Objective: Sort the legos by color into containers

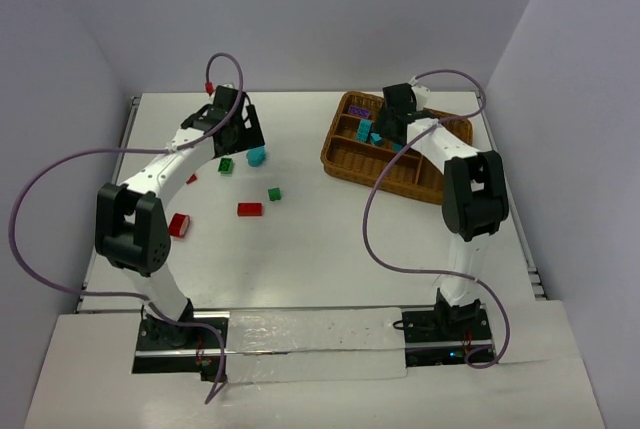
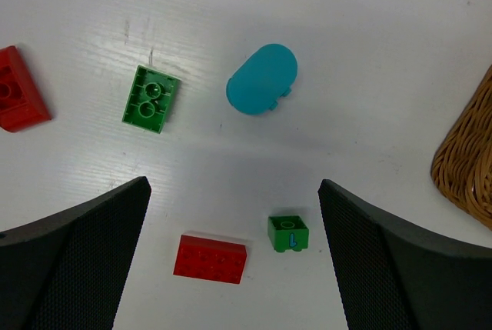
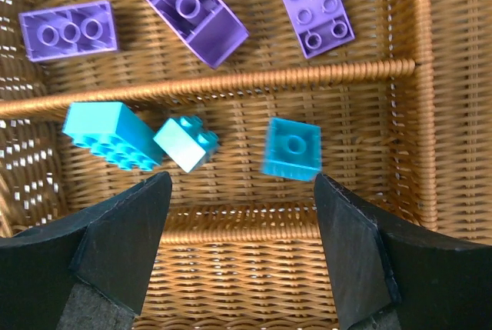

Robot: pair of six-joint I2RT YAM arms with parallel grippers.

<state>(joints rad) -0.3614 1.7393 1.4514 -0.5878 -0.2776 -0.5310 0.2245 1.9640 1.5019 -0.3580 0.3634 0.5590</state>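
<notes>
— Looking from above, the right gripper (image 1: 384, 132) hangs over the wicker tray (image 1: 348, 156); what lies under it?
— Its wrist view shows three teal legos (image 3: 290, 148) in one slot, three purple legos (image 3: 196, 13) past the divider. Jaws wide, holding nothing.
— The left gripper (image 2: 234, 185)?
— Also wide and empty, above red bricks (image 2: 210, 258), green bricks (image 2: 151, 99) and a rounded teal brick (image 2: 262, 78) on the surface (image 2: 361, 30).
</notes>
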